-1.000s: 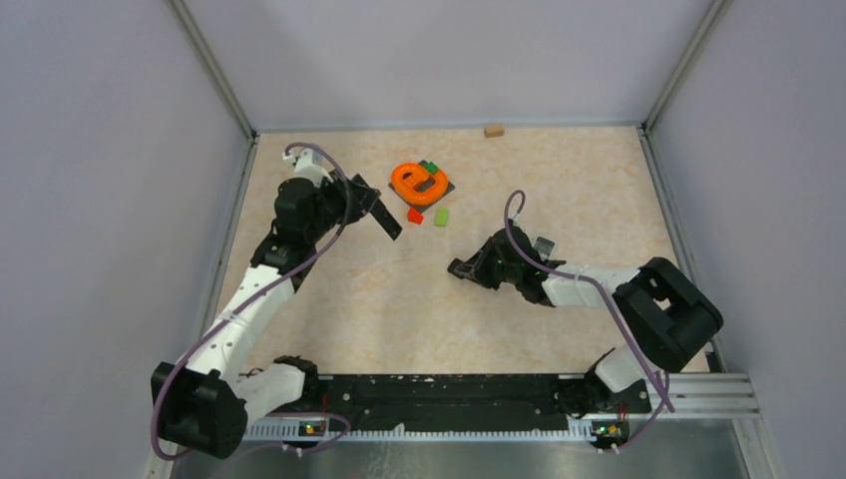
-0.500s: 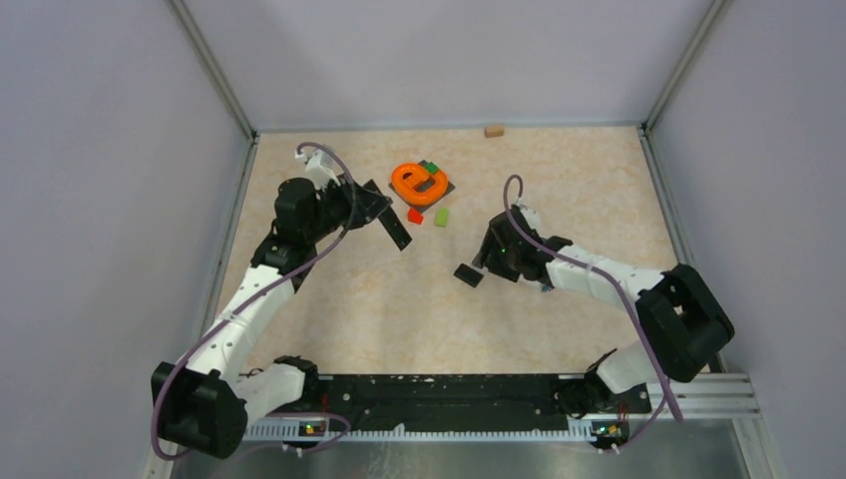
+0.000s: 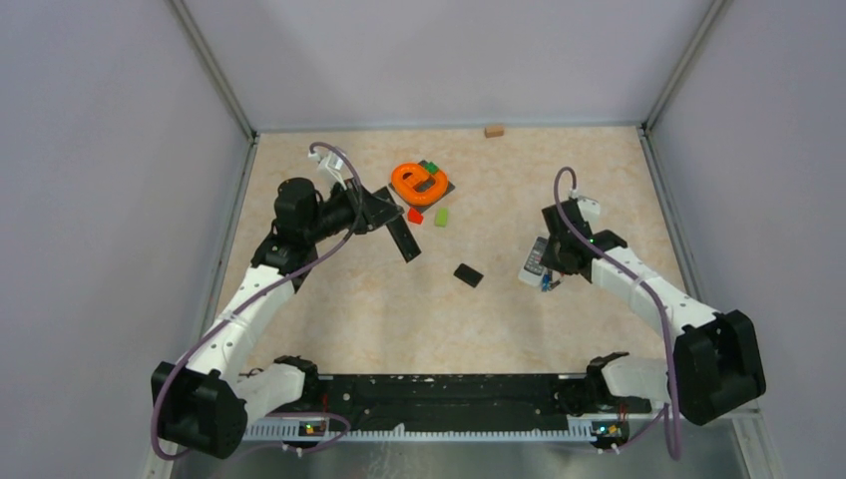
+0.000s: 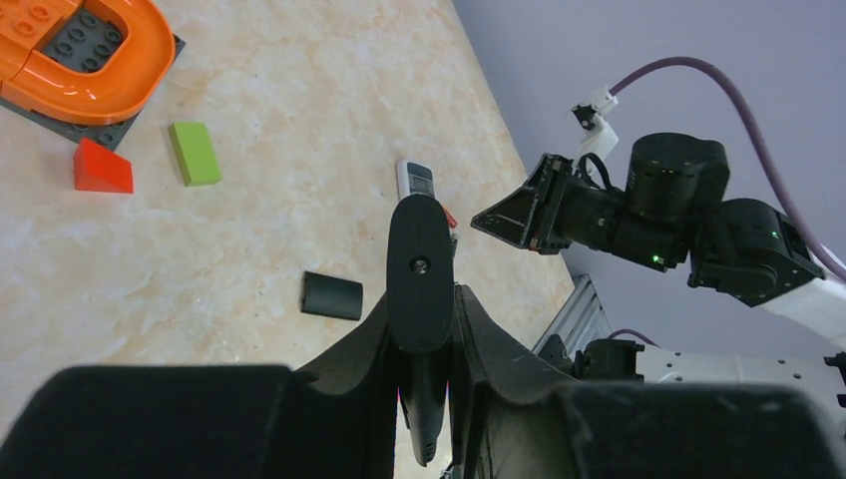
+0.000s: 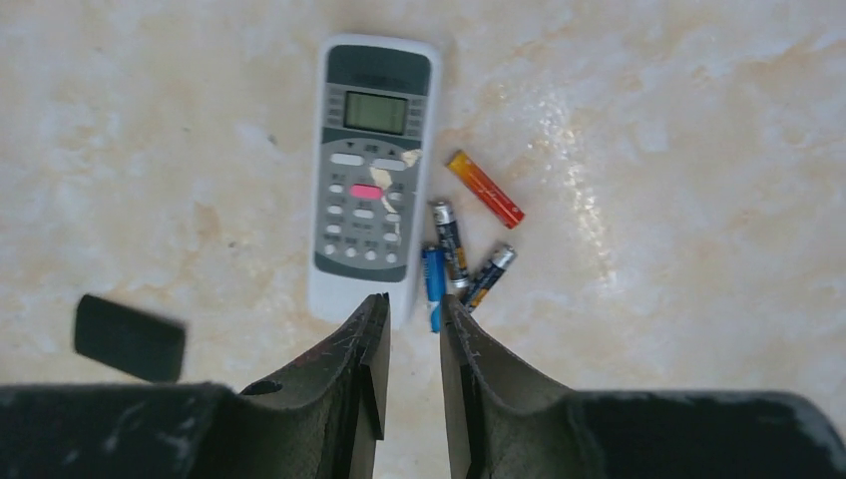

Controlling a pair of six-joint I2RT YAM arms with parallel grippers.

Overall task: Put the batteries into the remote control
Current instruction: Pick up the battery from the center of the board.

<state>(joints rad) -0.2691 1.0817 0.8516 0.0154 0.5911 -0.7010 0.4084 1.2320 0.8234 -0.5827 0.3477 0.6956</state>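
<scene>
My left gripper (image 4: 424, 299) is shut on a long black remote control (image 4: 419, 259), held above the table at the left (image 3: 402, 238). A small black cover (image 3: 468, 274) lies flat mid-table. A white remote (image 5: 372, 170) lies face up, with several batteries beside it: an orange-red one (image 5: 485, 189), a blue one (image 5: 433, 284) and two dark ones (image 5: 450, 247). My right gripper (image 5: 412, 304) hovers just near of them, its jaws a narrow gap apart with nothing between. Its right fingertip is close to the blue battery's end.
An orange curved track on a grey baseplate (image 3: 420, 182) sits at the back, with a red block (image 3: 415, 215) and a green block (image 3: 441, 216) in front of it. A small brown block (image 3: 493, 130) lies by the far wall. Walls enclose three sides.
My right gripper let go of the black cover, left it mid-table and swung right to above the white remote and batteries. The left gripper shifted the black remote slightly right.
</scene>
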